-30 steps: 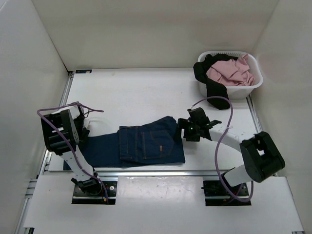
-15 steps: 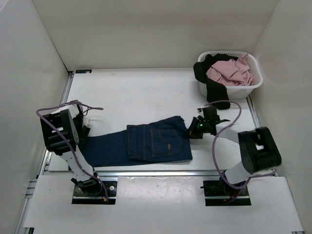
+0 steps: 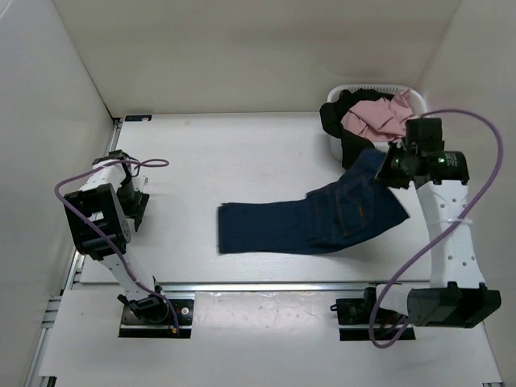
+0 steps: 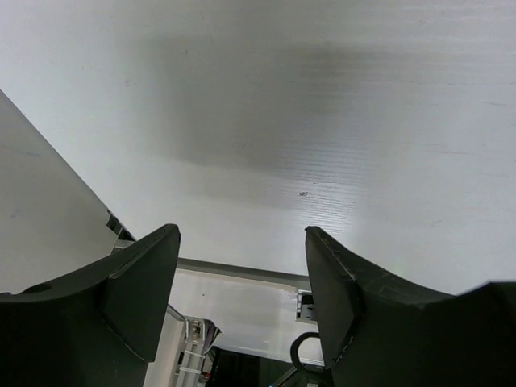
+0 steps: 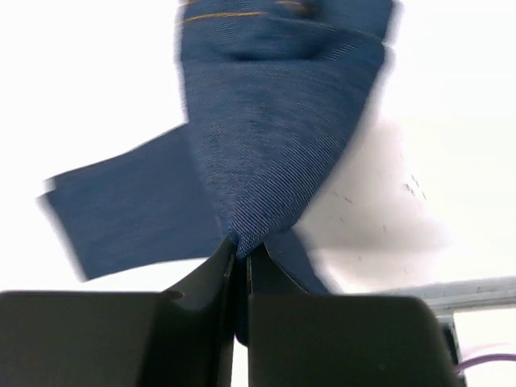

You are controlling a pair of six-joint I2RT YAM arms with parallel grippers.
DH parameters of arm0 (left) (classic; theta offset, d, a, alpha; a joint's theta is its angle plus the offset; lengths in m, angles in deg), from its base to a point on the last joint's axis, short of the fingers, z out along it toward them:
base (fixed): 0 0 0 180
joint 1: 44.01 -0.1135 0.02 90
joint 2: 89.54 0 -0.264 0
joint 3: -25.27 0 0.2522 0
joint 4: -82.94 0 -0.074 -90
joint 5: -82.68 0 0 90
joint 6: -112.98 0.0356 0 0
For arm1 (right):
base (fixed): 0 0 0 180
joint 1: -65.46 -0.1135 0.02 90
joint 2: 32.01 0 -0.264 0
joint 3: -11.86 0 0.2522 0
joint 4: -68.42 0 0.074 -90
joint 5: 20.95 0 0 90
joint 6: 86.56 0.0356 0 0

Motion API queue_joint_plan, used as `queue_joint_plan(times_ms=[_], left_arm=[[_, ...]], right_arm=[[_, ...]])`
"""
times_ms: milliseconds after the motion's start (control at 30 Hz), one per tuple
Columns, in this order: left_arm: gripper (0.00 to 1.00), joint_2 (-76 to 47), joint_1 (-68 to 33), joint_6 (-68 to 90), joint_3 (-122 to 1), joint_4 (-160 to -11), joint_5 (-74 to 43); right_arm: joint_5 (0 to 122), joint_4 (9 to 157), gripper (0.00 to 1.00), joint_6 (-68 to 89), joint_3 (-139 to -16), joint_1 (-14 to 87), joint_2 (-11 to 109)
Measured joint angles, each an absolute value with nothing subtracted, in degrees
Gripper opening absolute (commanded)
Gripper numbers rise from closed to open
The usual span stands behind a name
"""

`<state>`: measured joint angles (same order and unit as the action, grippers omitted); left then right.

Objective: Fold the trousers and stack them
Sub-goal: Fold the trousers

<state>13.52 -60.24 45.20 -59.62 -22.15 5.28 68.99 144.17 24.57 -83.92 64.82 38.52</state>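
Observation:
The trousers point(image 3: 310, 219), dark blue denim jeans, stretch across the table's middle. Their leg end lies flat on the left, and their right end, with orange stitching, rises off the table. My right gripper point(image 3: 385, 167) is raised there, shut on a bunched fold of the denim. In the right wrist view the trousers point(image 5: 274, 121) hang from the shut right gripper point(image 5: 242, 250), with the rest draping down to the white table. My left gripper point(image 3: 135, 200) sits by the table's left edge, far from the jeans. In its own view the left gripper point(image 4: 242, 290) is open and holds nothing.
A white basket point(image 3: 379, 86) stands at the back right, just behind the raised right arm. It holds a pink cloth point(image 3: 375, 117) and a black garment point(image 3: 343, 133) that hangs over its front. White walls enclose the table on three sides. A metal rail point(image 3: 242, 284) runs along the near edge.
My right gripper shut on the jeans' right end and rose up and to the right, dragging the jeans rightwards. The left gripper shifted slightly back along the left edge.

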Motion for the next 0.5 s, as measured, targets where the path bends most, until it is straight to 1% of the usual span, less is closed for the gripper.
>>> queue_joint_plan(times_ms=[67, 167, 200, 300, 500], left_arm=[[0.75, 13.5, -60.2, 45.2, -59.6, -22.0, 5.3], [0.75, 13.5, -60.2, 45.2, -59.6, -22.0, 5.2], [0.75, 13.5, -60.2, 45.3, -59.6, -21.9, 5.2], [0.75, 13.5, -60.2, 45.5, -59.1, -22.1, 5.1], [0.75, 13.5, -60.6, 45.7, -58.3, -22.0, 5.0]], right_arm=[[70.5, 146.3, 0.0, 25.0, -90.7, 61.9, 39.0], [72.8, 147.1, 0.0, 27.1, -94.7, 51.3, 40.9], [73.1, 147.0, 0.0, 28.0, -94.9, 46.5, 42.3], [73.3, 146.4, 0.0, 30.4, -94.5, 38.5, 48.7], [73.6, 142.0, 0.0, 36.3, -91.6, 29.2, 62.5]])
